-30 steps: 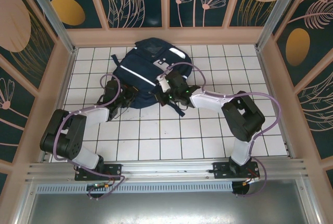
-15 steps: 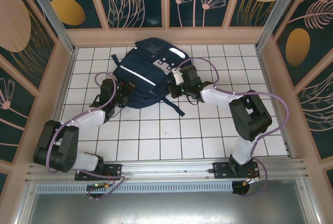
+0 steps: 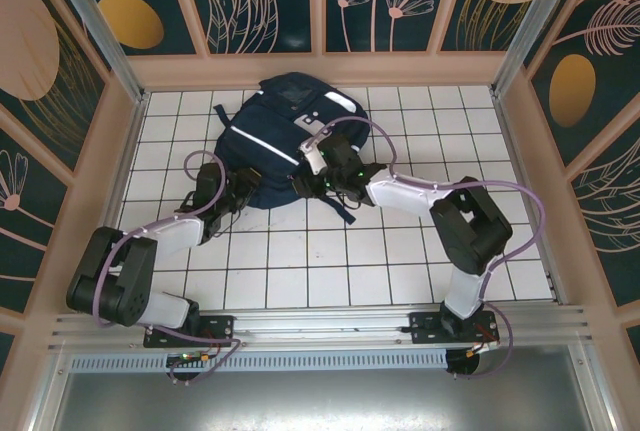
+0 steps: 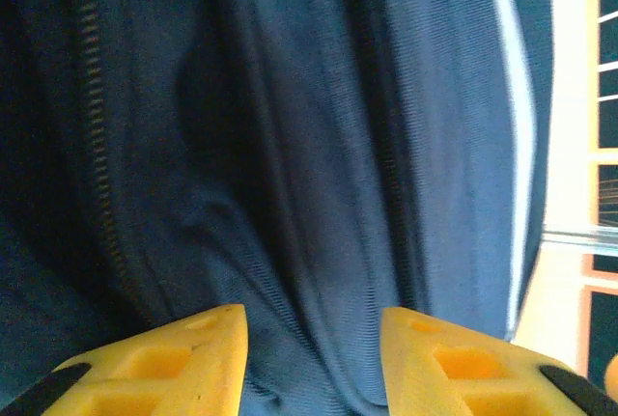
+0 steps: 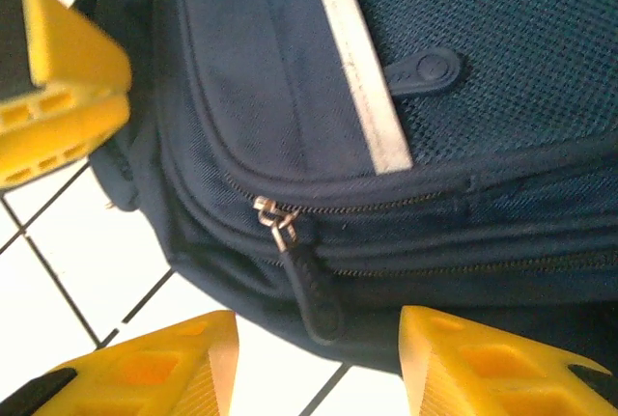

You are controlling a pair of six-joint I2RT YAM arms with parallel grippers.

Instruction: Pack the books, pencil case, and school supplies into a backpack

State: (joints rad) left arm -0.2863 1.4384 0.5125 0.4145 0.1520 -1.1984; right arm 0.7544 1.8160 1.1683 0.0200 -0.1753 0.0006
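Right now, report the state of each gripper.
Left gripper: open, jaws apart over the backpack fabric, holding nothing.
Right gripper: open, zipper pull just ahead of its jaws, not gripped.

Top external: fixed high above and behind the arm bases, facing down over the whole tiled table [image 3: 300, 261]. Left wrist: very near, looking past the left gripper [image 4: 311, 339] straight onto navy backpack [image 4: 290, 146] fabric. Right wrist: near, angled down past the right gripper [image 5: 314, 348] at the backpack's zipped edge and some tile. All three views share the backpack
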